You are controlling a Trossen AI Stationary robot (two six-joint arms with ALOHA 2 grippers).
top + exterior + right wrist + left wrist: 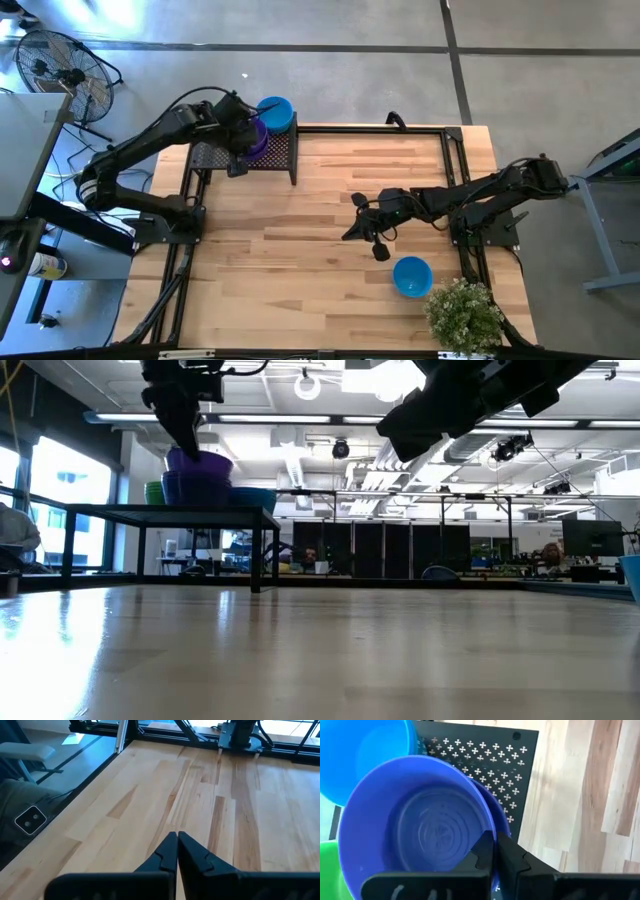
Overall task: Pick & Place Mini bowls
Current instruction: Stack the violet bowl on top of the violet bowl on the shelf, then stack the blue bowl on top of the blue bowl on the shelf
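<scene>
A black mesh rack stands at the table's far left. My left gripper hangs over it, shut on a purple mini bowl, which shows in the low view as the top purple bowl. Another purple bowl sits right under it; whether they touch I cannot tell. A blue bowl and a green bowl sit beside them on the rack. Another blue bowl rests on the table near the right. My right gripper hovers shut and empty over the table's middle. My left gripper pinches the purple bowl's rim, with one finger inside the bowl and the other outside. The fingers come from above, slanting down. The bowl is tilted, its hollow facing the wrist, just over the stack on the rack.
A potted plant stands at the table's near right corner, close to the blue bowl on the table. A black frame runs along the far and right edges. Bare wood lies in front of my right gripper.
</scene>
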